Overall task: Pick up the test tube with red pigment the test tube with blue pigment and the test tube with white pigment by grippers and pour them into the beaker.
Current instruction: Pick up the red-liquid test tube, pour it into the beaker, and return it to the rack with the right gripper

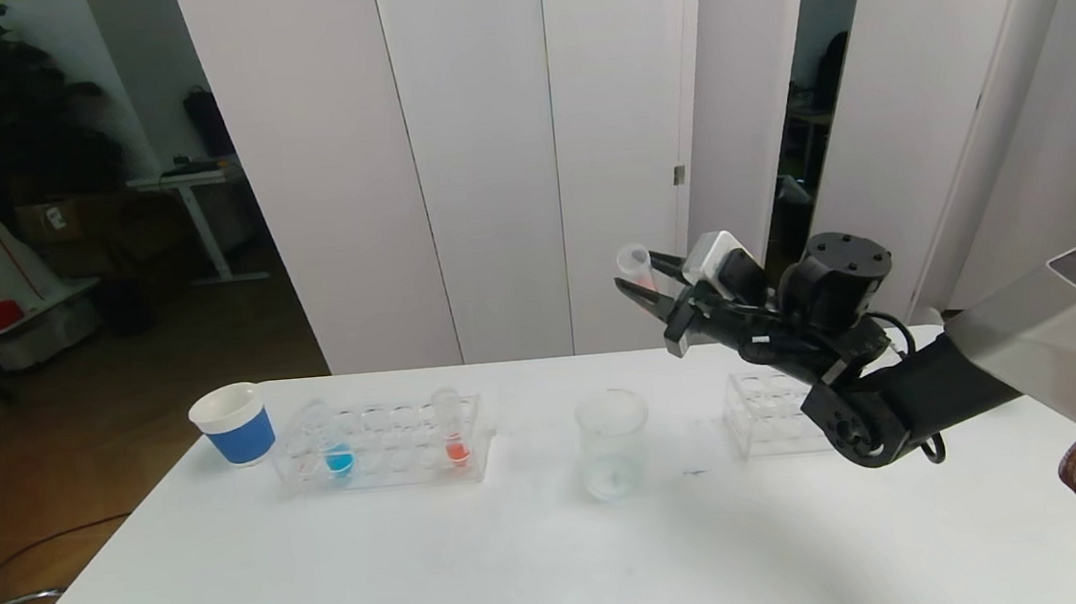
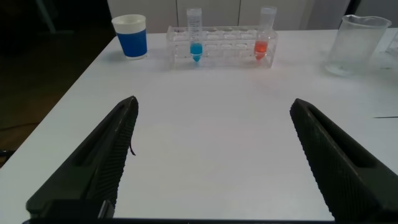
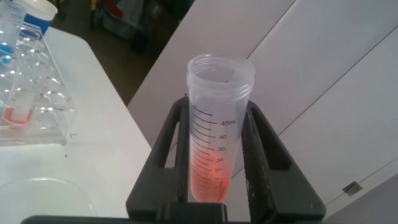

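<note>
right pincer (image 1: 644, 286) clamped on red-tinted tube, raised above worktop.
the tube (image 3: 217, 140) sits between the pincer fingers, open mouth up, behind and above the beaker (image 1: 612, 442). blue tube (image 1: 336, 443) and another red tube (image 1: 453, 431) stand in the left rack (image 1: 386, 445). left pincer (image 2: 211, 162) spread wide over bare worktop (image 1: 425, 570), gripping nothing.

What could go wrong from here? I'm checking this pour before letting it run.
The right gripper holds the red-pigment tube high above the table, behind the beaker; tipped there, pigment would likely miss. The grip sits high on the tube, so it might slip when tilted. The beaker stands free and could be knocked.
</note>
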Tool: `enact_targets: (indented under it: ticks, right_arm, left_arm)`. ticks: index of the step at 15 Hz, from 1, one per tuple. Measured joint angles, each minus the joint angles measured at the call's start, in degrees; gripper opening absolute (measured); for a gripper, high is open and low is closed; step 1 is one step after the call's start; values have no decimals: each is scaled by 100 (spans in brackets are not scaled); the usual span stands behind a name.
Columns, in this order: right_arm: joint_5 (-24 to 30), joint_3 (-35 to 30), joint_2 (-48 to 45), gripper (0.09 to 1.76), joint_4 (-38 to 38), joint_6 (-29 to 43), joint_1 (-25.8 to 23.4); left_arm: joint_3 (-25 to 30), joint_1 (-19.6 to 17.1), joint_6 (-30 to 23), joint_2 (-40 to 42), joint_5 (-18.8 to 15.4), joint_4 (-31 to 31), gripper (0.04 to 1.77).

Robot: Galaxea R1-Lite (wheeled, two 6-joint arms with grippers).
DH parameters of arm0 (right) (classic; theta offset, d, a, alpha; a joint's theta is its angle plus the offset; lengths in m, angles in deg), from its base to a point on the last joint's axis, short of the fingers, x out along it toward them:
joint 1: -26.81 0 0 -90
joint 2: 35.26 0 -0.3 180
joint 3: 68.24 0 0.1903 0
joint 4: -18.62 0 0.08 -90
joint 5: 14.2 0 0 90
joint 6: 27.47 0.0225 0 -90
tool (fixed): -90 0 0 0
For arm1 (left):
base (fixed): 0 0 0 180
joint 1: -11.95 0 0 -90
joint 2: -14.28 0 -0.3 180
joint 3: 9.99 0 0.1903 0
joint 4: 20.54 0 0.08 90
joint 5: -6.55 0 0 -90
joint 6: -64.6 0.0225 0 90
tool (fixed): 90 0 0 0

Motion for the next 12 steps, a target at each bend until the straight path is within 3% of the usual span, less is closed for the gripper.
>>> enact_targets:
  ticks: [4,7,12]
  right_arm:
    - [768,188,-71,58,-705,-599,-151]
    - [1560,631,-160,58,-1592,-1604,-405]
    - [2291,1449,-173,58,-2754,-3072,-584]
  left_arm:
    - [0,0,0,0,2,0,175]
    - [0,0,0,0,-2,0,175]
    - [0,0,0,0,2,0,175]
